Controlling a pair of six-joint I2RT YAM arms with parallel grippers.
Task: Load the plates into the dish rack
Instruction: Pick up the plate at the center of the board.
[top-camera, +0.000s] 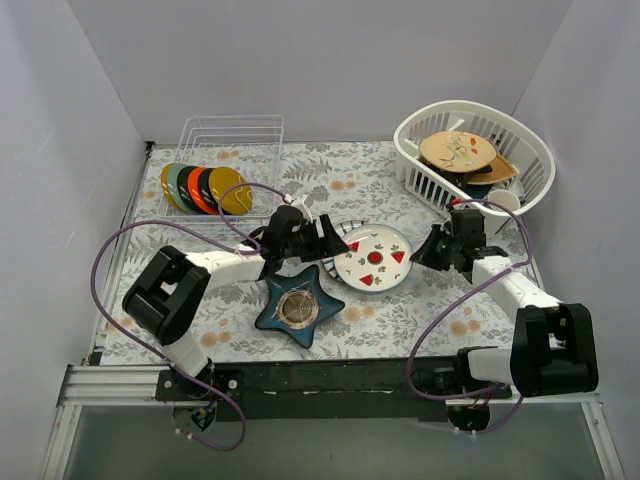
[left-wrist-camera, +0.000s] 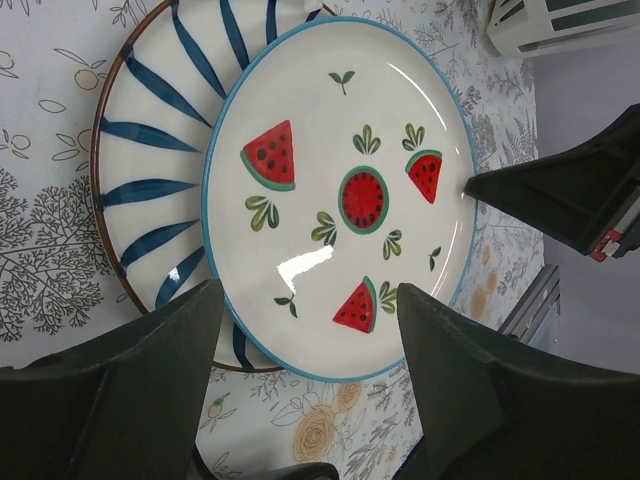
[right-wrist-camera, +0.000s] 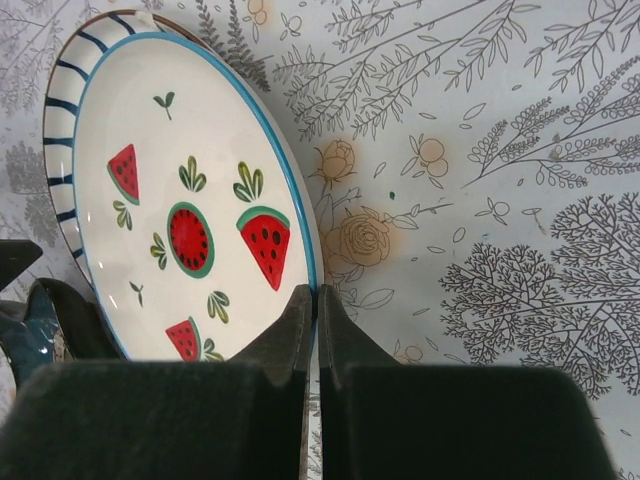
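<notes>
A white plate (top-camera: 373, 257) with red watermelon slices and a blue rim lies on a blue-striped plate (left-wrist-camera: 150, 190) at the middle of the table. My right gripper (right-wrist-camera: 316, 292) is shut on the white plate's right rim (right-wrist-camera: 300, 200), also seen from above (top-camera: 420, 252). Across from it, my left gripper (left-wrist-camera: 310, 290) stands open at the plate's left edge (top-camera: 335, 240), with the rim between its fingers (left-wrist-camera: 160, 370) but not pinched. Several plates (top-camera: 205, 188), yellow, teal and orange-red among them, stand on edge in the wire dish rack (top-camera: 232, 132) at the back left.
A dark blue star-shaped dish (top-camera: 298, 308) lies in front of the left gripper. At the back right stands a white slotted basket (top-camera: 520, 135) with a tan plate (top-camera: 457, 151) and other dishes. Grey walls close in three sides.
</notes>
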